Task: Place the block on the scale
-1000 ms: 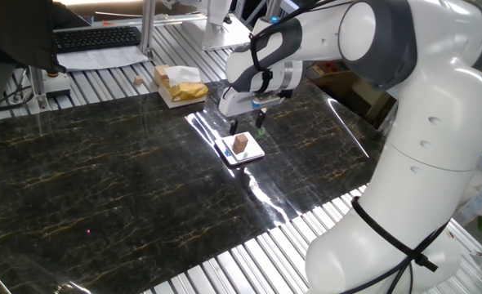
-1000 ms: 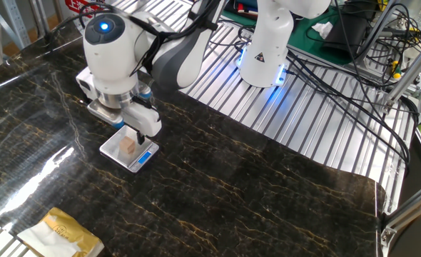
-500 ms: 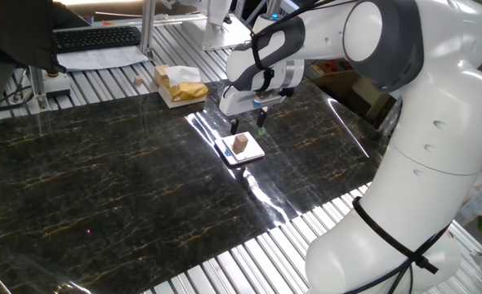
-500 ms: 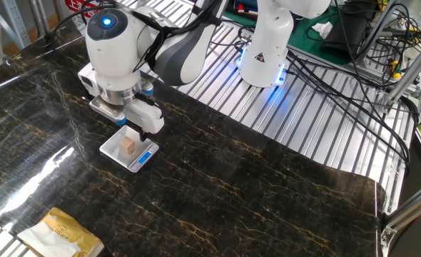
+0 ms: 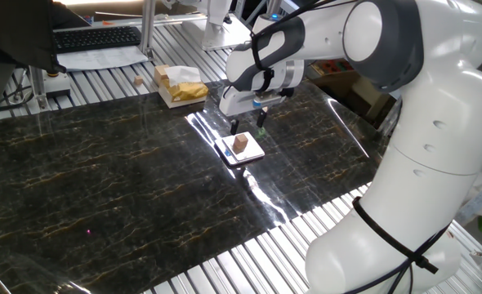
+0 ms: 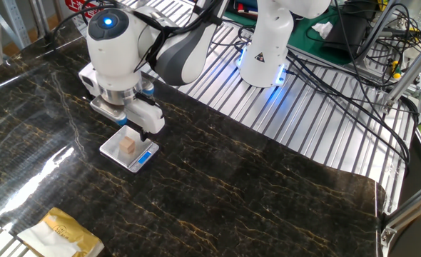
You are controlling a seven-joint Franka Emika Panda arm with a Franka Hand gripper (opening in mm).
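White gripper (image 5: 247, 126) (image 6: 134, 129) hangs just above scale, fingers spread, holding nothing. Tan wooden block (image 5: 240, 144) (image 6: 128, 145) sits free on middle of scale (image 5: 252, 153) (image 6: 113, 151), below and between fingers, not touched. Scale lies flat on dark marble-pattern table (image 5: 110, 188) (image 6: 253, 185), blue mark on one edge. Pale-yellow box (image 5: 178, 84) (image 6: 61, 233) well apart, near table edge.

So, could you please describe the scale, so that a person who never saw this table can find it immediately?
Look at the dark marble-patterned table top and follow the white robot arm down to its gripper. The scale lies flat just below it, a small square device with a shiny pale plate and a blue mark on one edge. A tiny wooden block sits on it, unlike the pale-yellow box farther away.
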